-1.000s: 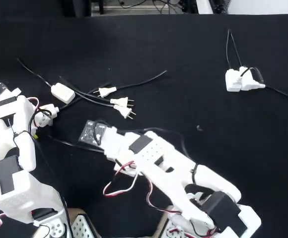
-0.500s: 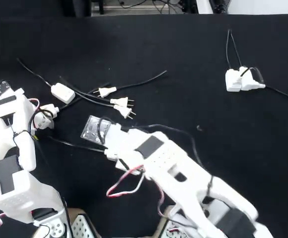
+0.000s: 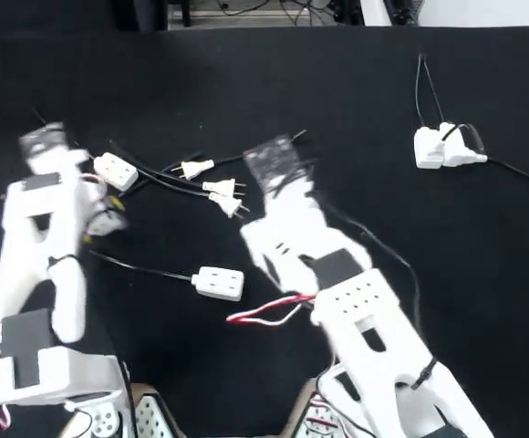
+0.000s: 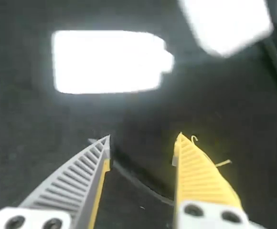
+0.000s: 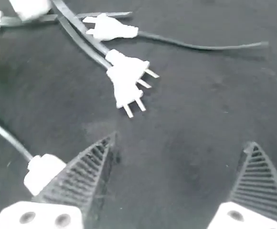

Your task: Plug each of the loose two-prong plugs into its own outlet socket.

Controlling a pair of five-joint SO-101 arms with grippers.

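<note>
Black table w/ three loose plugs clustered mid-table, cords trailing. Small socket near the plugs, beside their cords. Long socket frontward of plugs, apart. Far socket, plug already in, well apart from plugs.

Two white arms, seen from above. L arm extends fwd at far left; L pincer has jaws apart, one finger grey, one yellow. R arm angles twd centre; R pincer spread wide, fingers black.
</note>
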